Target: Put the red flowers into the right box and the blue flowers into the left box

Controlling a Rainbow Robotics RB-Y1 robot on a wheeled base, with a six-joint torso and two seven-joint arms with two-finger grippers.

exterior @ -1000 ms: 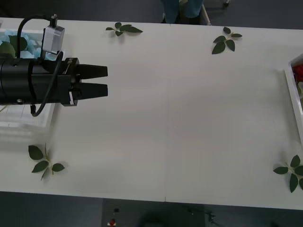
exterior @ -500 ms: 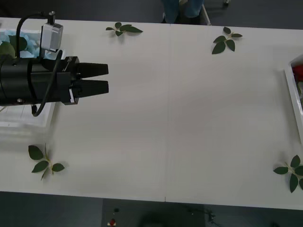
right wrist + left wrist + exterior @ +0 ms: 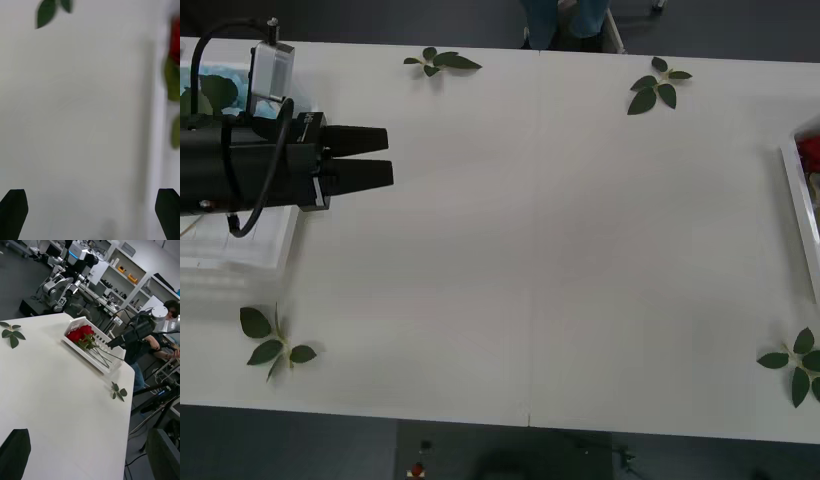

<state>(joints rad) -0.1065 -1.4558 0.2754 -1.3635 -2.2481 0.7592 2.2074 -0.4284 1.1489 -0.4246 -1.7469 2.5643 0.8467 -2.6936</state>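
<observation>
A matte white table (image 3: 530,260) is filling the front view. The left gripper (image 3: 385,158) is hovering beside the left box (image 3: 240,262), fingers widely parted, empty; fluffy blue flowers (image 3: 225,85) are lying inside.

In the right wrist view, the right gripper (image 3: 90,213) is gaping wide, empty, near the right box (image 3: 159,112).

In the left wrist view, the red flowers (image 3: 80,333) are lying in that ribbed box; their thin stems are overhanging its rim and could snag a passing arm.

Left pincer (image 3: 388,158) level, pointing right, jaws nearly fully open; right pincer (image 3: 90,213) jaws wide apart.

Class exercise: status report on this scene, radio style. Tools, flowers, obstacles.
Left tool open, empty, beside left box. Right tool open, empty, by right box. Red flowers boxed right; blue flowers boxed left. Loose leaf sprigs on table.
</observation>
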